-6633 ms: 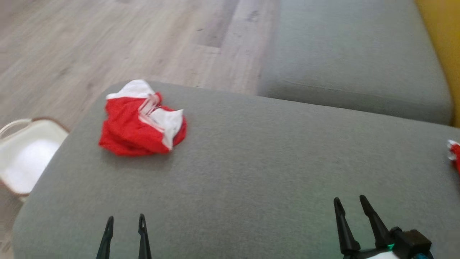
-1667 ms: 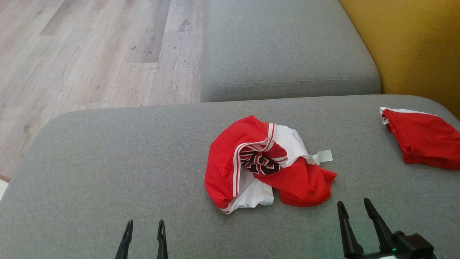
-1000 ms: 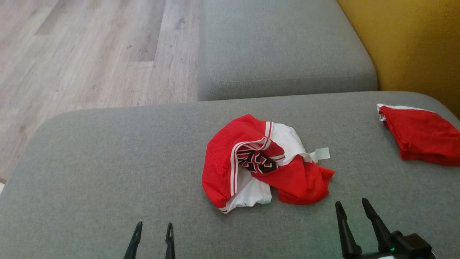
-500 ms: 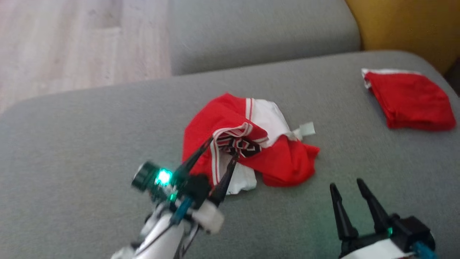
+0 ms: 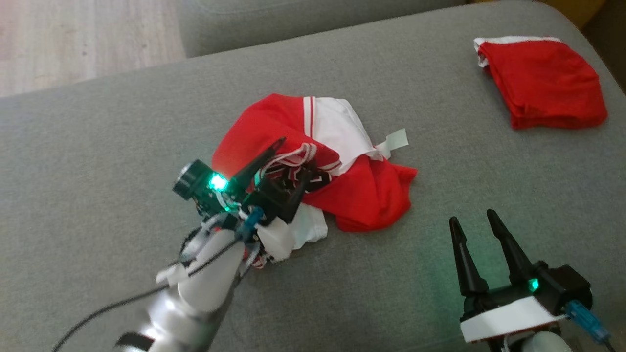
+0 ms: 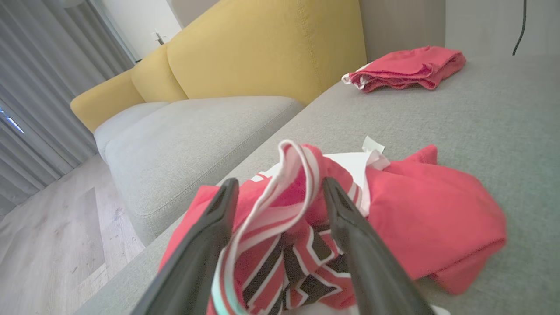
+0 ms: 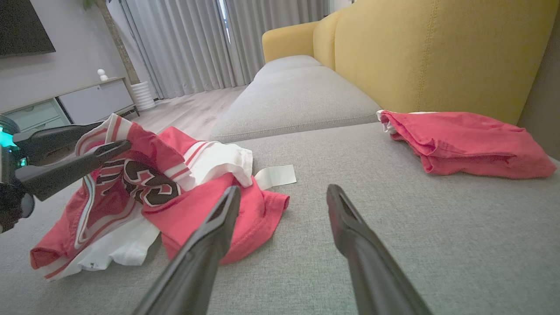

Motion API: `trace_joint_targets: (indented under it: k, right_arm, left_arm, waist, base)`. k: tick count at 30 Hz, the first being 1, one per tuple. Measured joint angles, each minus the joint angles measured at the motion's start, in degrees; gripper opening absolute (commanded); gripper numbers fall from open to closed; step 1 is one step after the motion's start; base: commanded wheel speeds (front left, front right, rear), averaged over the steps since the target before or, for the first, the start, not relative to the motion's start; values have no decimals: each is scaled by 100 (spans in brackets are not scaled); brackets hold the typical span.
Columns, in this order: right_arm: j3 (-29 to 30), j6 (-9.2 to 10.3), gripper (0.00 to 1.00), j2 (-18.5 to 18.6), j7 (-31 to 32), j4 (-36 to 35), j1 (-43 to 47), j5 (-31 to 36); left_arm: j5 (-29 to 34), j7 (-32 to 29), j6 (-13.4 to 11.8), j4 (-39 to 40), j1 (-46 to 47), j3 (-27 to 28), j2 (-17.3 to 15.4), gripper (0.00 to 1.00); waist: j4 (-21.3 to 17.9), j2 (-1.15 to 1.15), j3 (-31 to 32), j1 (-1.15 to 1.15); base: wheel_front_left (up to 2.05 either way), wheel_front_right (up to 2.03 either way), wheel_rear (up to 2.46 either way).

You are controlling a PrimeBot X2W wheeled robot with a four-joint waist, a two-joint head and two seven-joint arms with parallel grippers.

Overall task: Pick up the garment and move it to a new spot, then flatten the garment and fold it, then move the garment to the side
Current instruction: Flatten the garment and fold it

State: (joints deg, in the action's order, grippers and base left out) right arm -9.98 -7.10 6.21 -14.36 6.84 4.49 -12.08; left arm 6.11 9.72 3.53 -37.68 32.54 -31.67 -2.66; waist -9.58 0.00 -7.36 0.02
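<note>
Surface: grey cushion (image 5: pixel 98 127), cloth-covered. A second grey seat (image 7: pixel 297 92) is seen beyond it, backed by a yellow backrest (image 7: pixel 437 52). Wood floor (image 5: pixel 73 44), grey curtains (image 7: pixel 183 43) and a low cabinet (image 7: pixel 87 98) are noted. A folded red cloth (image 5: pixel 543 88) is laid at the cushion's far right corner.

Garment (image 5: pixel 371 195): crumpled, red and white, mid-cushion. Its longest spread is laid left to right in the head view, and its white tag (image 5: pixel 397 140) is pointed right and away.

Left hand (image 5: pixel 295 155): spread; a striped band (image 6: pixel 288 175) is straddled, not pinched.

Right hand (image 5: pixel 471 216): spread, held near the garment's right, apart from it.
</note>
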Motion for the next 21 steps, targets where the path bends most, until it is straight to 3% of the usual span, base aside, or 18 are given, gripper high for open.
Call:
trace_joint_targets:
  k: [1, 2, 3, 9, 13, 21]
  right_arm:
    - [-4, 0, 100, -1, 0, 1, -18, -2]
    - [-10, -1, 100, -1, 0, 1, -36, -2]
    - [-11, 0, 100, -1, 0, 1, -47, -2]
    - [-19, -1, 100, -3, 0, 11, -47, -2]
    - [-56, -1, 100, -16, 0, 40, -63, -2]
    - [-258, 0, 100, -120, 0, 153, -210, -5]
  left_arm:
    - [-1, 25, 7, -136, 91, -2, 1, 100]
    - [-4, 53, 35, -260, 180, -7, 1, 75]
    - [-34, 59, 64, -381, 265, -14, 2, 0]
    - [-313, 298, 187, -778, 605, -58, 14, 0]
    - [-842, 349, 323, -702, 923, -286, 19, 0]
    - [-1567, 466, 405, -92, 3010, -648, -18, 0]
  waist:
    - [-28, 0, -35, 0]
    - [-52, 0, -64, 0]
    - [-75, 0, -89, -1]
    - [-193, 0, -96, -1]
    - [-302, 0, -23, -2]
    - [-670, 0, 167, -2]
  base:
    - [0, 0, 0]
    - [0, 0, 0]
    - [0, 0, 0]
    - [0, 0, 0]
    - [0, 0, 0]
    - [0, 0, 0]
